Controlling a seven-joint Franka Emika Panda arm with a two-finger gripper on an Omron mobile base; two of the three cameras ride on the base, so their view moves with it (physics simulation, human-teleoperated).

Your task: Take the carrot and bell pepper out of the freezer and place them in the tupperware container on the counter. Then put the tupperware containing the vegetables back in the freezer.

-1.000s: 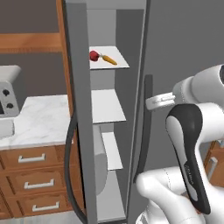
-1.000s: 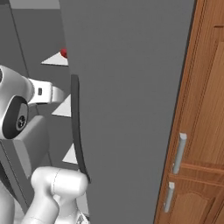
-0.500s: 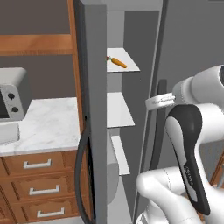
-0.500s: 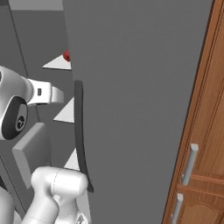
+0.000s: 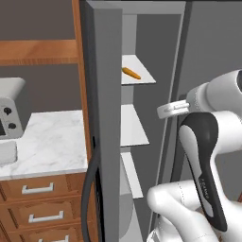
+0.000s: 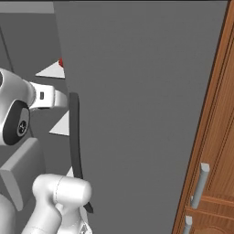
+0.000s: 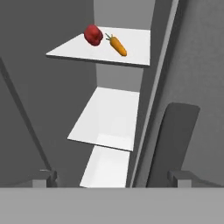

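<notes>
The freezer (image 5: pixel 105 94) stands open, with white shelves inside. On its top shelf (image 7: pixel 133 50) the dark-red bell pepper (image 7: pixel 93 35) lies just left of the orange carrot (image 7: pixel 118 45); they are close together. From the left base view the carrot (image 5: pixel 131 73) shows on that shelf, while the right base view catches a red sliver of the pepper (image 6: pixel 61 62). My gripper (image 7: pixel 113 178) is open with nothing between its fingertips, well below and short of both vegetables. A flat light-grey box, likely the tupperware container (image 5: pixel 5 153), lies on the marble counter (image 5: pixel 52 137) at the far left.
A long dark door handle (image 7: pixel 173 140) runs close to the gripper's right side. The freezer's grey door (image 6: pixel 137 114) rises on the right, beside a wooden cabinet (image 6: pixel 215 160). A grey microwave (image 5: pixel 9 113) sits on the counter, above drawers (image 5: pixel 42 189). Two lower shelves (image 7: pixel 111 116) are bare.
The whole picture has shifted in both base views, so the base has driven. The freezer's near edge now hides the pepper from the left base view. Carrot and pepper stay on their shelf.
</notes>
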